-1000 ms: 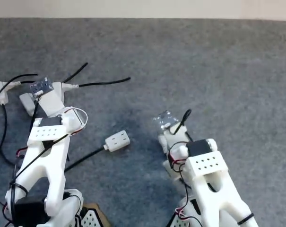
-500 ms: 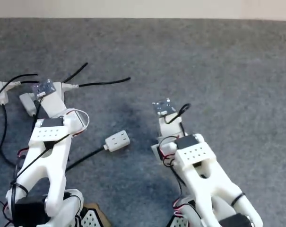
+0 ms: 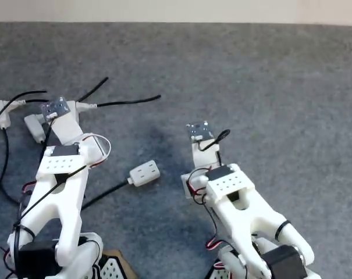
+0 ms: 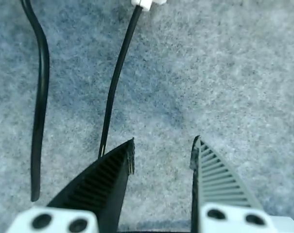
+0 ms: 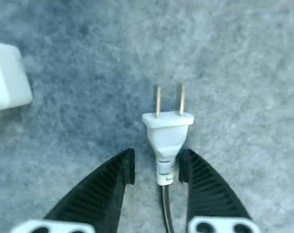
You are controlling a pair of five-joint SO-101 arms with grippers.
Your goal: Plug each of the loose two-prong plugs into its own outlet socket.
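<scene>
A white two-prong plug (image 5: 167, 131) points away from the wrist, its stem between my right gripper's (image 5: 157, 154) black fingers (image 5: 112, 184). It still rests on the grey carpet. A white outlet socket (image 5: 6, 77) lies off to one side of it. In the high view this socket (image 3: 144, 172) sits mid-floor on a black cord, just left of the right arm (image 3: 222, 186). My left gripper (image 4: 163, 141) is open over bare carpet beside a black cord (image 4: 115, 82). That cord leads to a white plug (image 4: 144, 2).
At the far left lie loose white plugs (image 3: 77, 107) (image 3: 0, 110) with black cords, and another white connector (image 3: 33, 127) beside the left arm (image 3: 59, 168). A pale wall edge (image 3: 176, 10) bounds the back. Carpet stretches bare to the right and rear.
The right arm has swung left and forward, nearer the outlet socket. The left arm has shifted only slightly.
</scene>
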